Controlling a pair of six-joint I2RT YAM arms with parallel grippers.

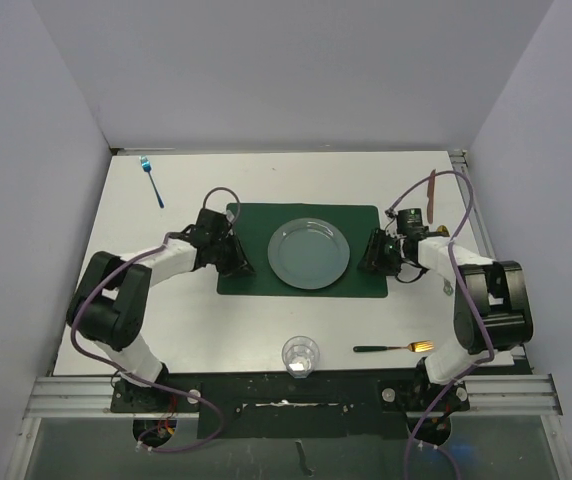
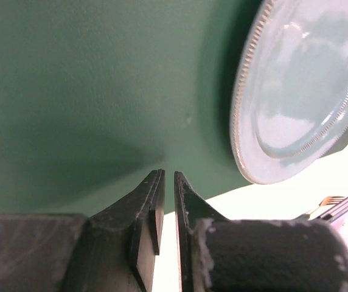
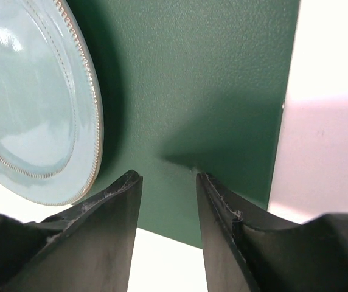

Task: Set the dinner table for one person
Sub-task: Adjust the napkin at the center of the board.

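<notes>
The placemat (image 1: 356, 225) lies on the dinner table (image 1: 196, 330) and carries the plate (image 1: 309, 252). The plate sits to the right of the left gripper (image 1: 236, 262) and to the left of the right gripper (image 1: 371, 255), and each gripper stands over the placemat edge on its own side. The cup (image 1: 301, 355) stands on the table nearer the arm bases than both grippers, with the fork (image 1: 396, 348) to its right, nearer the arm bases than the right gripper. One utensil (image 1: 152, 181) lies beyond and left of the left gripper, well apart from it, and another utensil (image 1: 432, 196) lies beyond and right of the right gripper.
</notes>
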